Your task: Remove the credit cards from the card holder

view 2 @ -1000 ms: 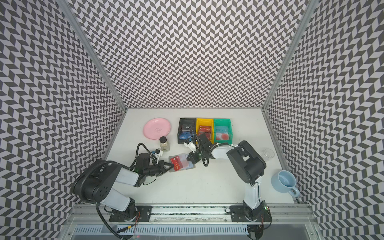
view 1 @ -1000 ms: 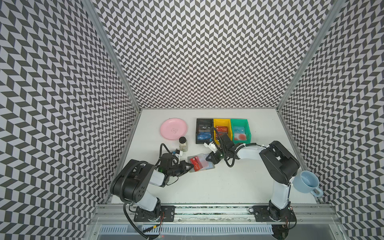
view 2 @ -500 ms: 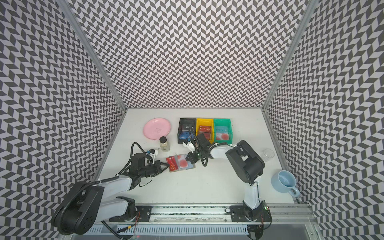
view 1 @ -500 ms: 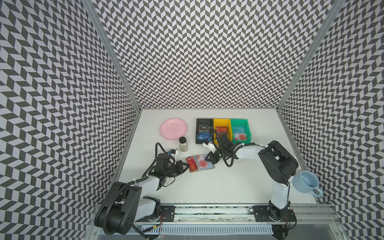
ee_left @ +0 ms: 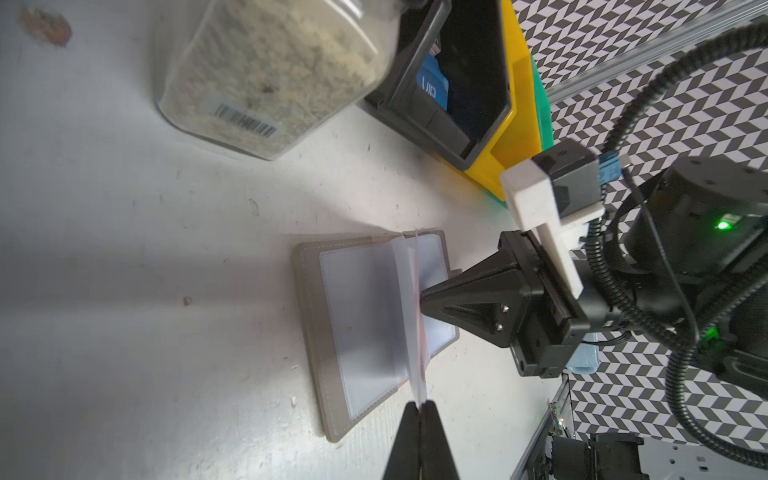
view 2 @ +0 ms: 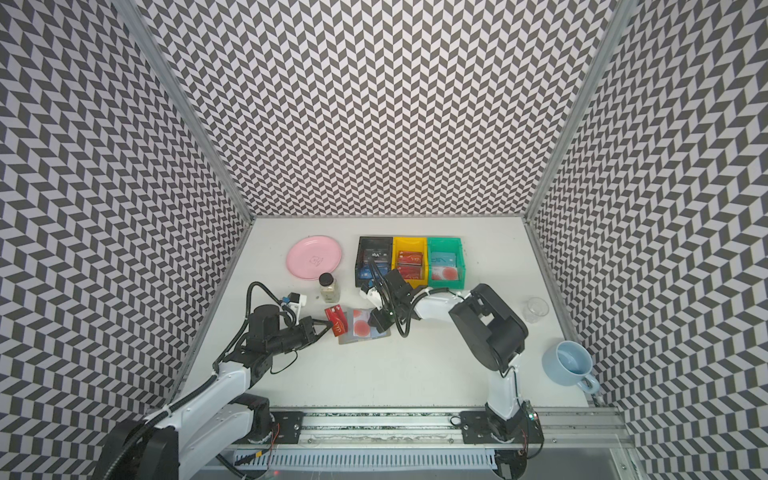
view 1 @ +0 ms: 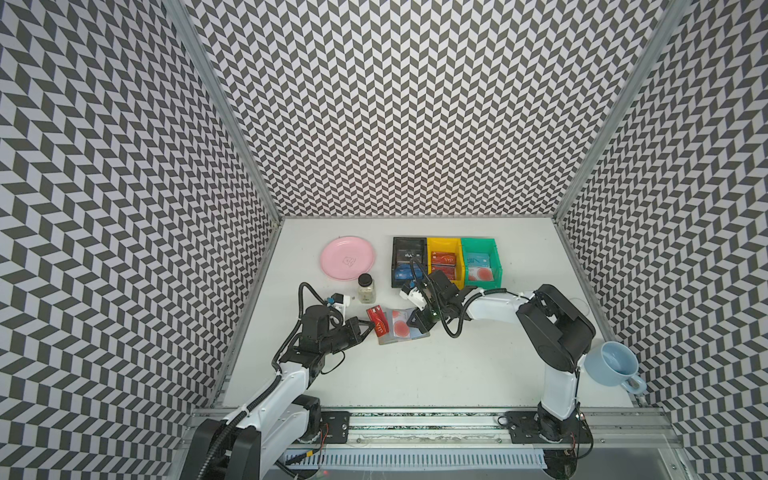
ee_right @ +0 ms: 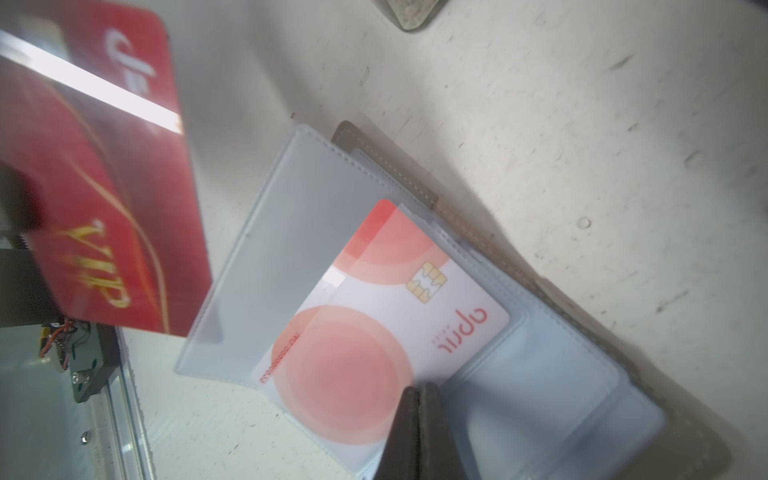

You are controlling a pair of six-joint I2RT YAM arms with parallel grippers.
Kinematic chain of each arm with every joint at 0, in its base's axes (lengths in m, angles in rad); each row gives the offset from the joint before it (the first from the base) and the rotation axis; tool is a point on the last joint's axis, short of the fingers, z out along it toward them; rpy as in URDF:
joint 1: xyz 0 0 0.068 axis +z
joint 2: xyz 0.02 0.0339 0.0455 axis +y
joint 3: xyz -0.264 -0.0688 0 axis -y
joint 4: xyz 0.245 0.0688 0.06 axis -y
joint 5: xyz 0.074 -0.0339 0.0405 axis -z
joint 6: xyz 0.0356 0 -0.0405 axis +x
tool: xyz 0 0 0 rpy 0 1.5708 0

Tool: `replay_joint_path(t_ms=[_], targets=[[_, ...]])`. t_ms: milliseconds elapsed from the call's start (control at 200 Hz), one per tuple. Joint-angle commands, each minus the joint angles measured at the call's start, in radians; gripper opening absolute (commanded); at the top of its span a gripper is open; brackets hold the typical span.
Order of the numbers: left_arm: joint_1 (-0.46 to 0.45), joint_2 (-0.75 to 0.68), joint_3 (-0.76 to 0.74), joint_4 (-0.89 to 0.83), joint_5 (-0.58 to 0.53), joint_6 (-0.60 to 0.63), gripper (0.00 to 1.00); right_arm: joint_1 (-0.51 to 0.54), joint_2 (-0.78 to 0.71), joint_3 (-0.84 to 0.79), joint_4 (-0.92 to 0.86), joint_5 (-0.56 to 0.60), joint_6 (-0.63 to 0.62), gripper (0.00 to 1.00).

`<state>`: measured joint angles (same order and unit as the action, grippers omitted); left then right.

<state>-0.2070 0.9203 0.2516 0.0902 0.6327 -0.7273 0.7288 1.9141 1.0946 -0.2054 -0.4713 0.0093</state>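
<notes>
Card holder (view 1: 402, 334) is lying open and flat near the middle of the white table (view 1: 415, 374), between the two arms, with its clear sleeves facing up. A whitish card (ee_right: 374, 324) with red circles is sitting partly tucked in one sleeve. The red card (view 1: 377, 322), lettered VIP, is hanging out of the sleeves at the holder's left side, and the left fingers (ee_left: 405, 440) are pinching it by one edge. The right fingers (ee_right: 401, 432) are closed together, their tips touching the sleeve at the whitish card's edge. Farther back, a jar (view 1: 365, 288), a pink plate (view 1: 347, 257) and black (view 1: 395, 262), yellow (view 1: 444, 241) and green (view 1: 478, 241) bins with more cards are standing.
</notes>
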Motion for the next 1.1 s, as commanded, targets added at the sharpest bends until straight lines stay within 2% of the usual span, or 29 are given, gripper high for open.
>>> replay_joint_path(t_ms=[0,225,411,556,621,696,801,941,1091], targets=[[0.007,-0.056,0.046,-0.084,-0.019,-0.002,0.0,0.012,-0.027,0.003,-0.093,0.069,-0.006,0.07],[0.007,-0.116,0.083,-0.147,-0.027,0.004,0.0,0.012,-0.038,0.02,-0.124,0.127,-0.017,0.1],[0.008,-0.112,0.071,-0.091,0.005,-0.02,0.0,0.011,-0.078,0.047,-0.16,0.187,-0.024,0.14],[0.007,-0.09,0.067,-0.035,0.041,-0.04,0.0,0.006,-0.141,0.101,-0.228,0.199,-0.04,0.24],[0.006,-0.076,0.065,-0.008,0.063,-0.048,0.0,-0.001,-0.181,0.122,-0.249,0.181,-0.043,0.32],[0.006,-0.063,0.057,0.05,0.098,-0.07,0.0,-0.022,-0.234,0.138,-0.252,0.126,-0.035,0.41],[0.006,-0.044,0.029,0.184,0.166,-0.129,0.0,-0.071,-0.282,0.149,-0.238,-0.041,-0.024,0.48],[0.004,-0.024,-0.014,0.384,0.234,-0.224,0.0,-0.129,-0.292,0.159,-0.221,-0.245,-0.008,0.5],[-0.008,-0.017,-0.038,0.525,0.256,-0.29,0.0,-0.141,-0.27,0.164,-0.231,-0.332,-0.024,0.51]])
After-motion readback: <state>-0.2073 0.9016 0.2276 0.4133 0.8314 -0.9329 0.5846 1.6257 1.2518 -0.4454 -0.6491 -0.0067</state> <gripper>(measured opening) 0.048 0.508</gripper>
